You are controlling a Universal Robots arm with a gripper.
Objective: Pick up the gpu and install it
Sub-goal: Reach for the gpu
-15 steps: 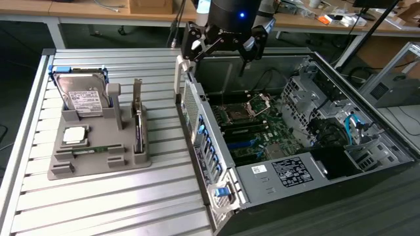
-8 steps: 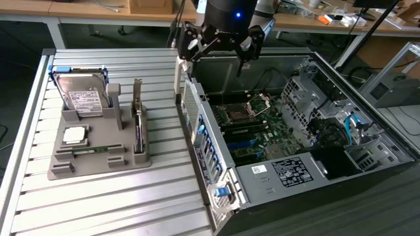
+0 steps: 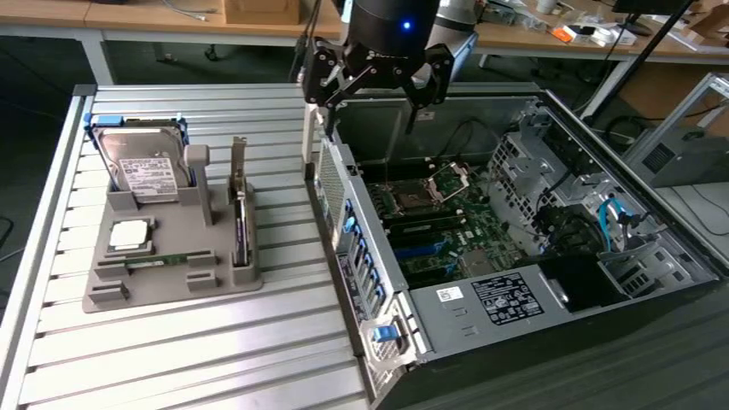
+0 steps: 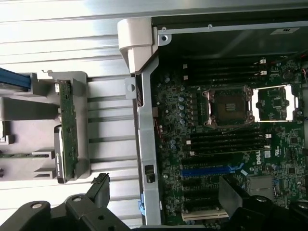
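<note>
While the thin dark silver-bracketed gpu (image 3: 241, 226) stands edgewise in a grey plastic holder (image 3: 171, 284), the black gripper (image 3: 374, 98) hangs wide open above the open metal computer case (image 3: 355, 248).

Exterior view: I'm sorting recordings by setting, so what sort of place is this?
Likely a robotics lab bench for computer assembly: an open metal desktop computer case with bare green motherboard, a grey plastic parts fixture holding the thin dark gpu card, and cluttered wooden workbenches behind.
</note>
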